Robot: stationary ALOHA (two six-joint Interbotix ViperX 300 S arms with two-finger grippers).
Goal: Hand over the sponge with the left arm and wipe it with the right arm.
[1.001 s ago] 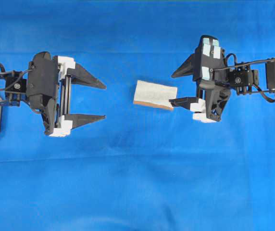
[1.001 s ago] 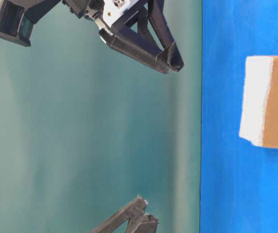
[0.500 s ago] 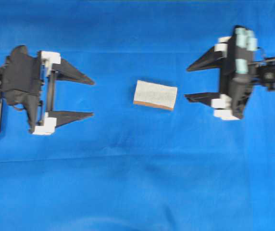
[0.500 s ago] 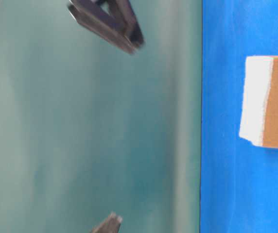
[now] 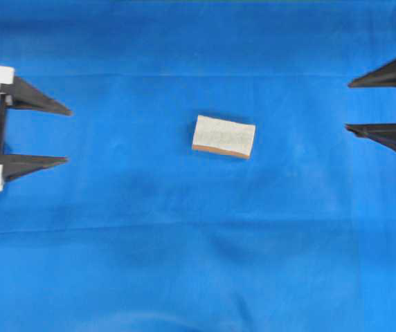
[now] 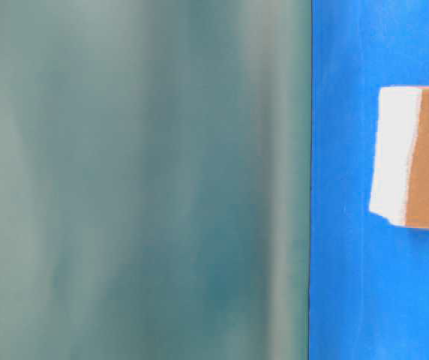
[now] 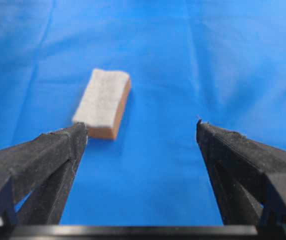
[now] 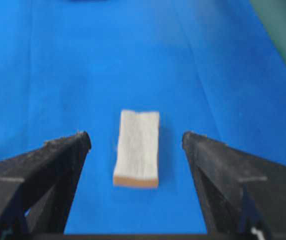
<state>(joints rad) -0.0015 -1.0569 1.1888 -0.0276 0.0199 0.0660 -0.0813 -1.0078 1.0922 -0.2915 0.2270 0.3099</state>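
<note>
Sponge (image 5: 223,136) lies flat on the blue cloth (image 5: 184,263), untouched. My left gripper (image 5: 59,135) and right gripper (image 5: 354,106) flank it, well apart, jaws spread wide, leaving room for approach.

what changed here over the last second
Both arms pulled back from the middle: the left gripper retreated to the left edge of the overhead view, the right gripper to the right edge, both leaving the table-level view. Both stayed open and empty. The sponge kept its place on the blue cloth.
</note>
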